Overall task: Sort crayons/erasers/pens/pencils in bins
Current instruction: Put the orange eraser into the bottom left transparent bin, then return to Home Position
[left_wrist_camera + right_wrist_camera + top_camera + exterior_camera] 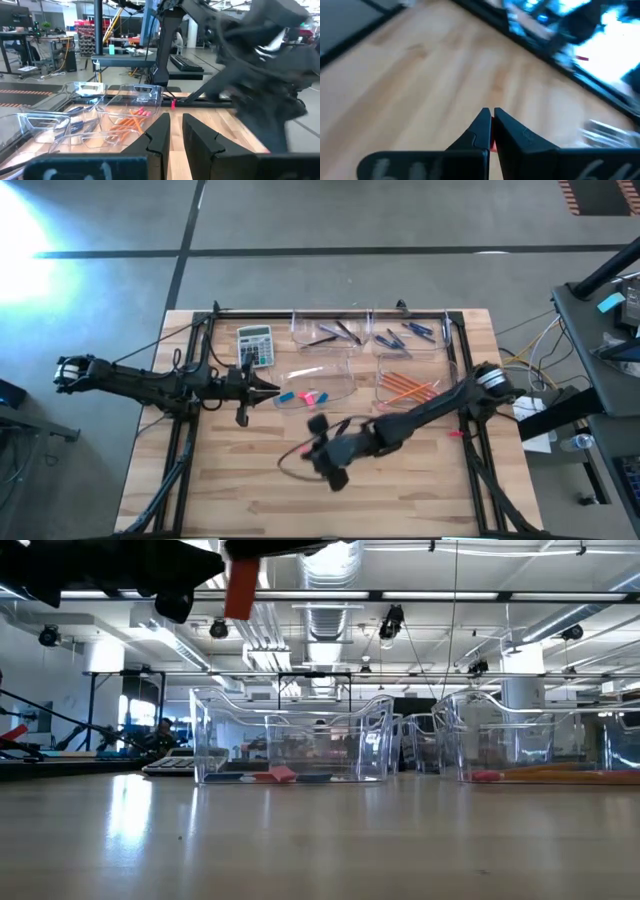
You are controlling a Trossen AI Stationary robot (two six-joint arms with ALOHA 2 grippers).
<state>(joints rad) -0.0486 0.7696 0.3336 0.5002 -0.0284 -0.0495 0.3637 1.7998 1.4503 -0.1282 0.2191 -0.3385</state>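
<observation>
**Sorting almost done, one red piece in the air**

Sorting looks nearly finished, as I judge it: the table around the bins shows almost no loose items. The right gripper [491, 116] hangs above the bare wood near the table's middle, fingers closed on a small red piece [241, 587], probably an eraser; it is not yet in any bin. The left gripper [268, 388] waits beside the calculator [255, 345], fingers nearly closed and empty.

Pencils [408, 389] lie in the front right bin [384, 395]. Erasers [304, 396], pink and blue, lie in the front left bin [343, 366]. The two back bins [371, 321] hold dark and blue sticks.
</observation>
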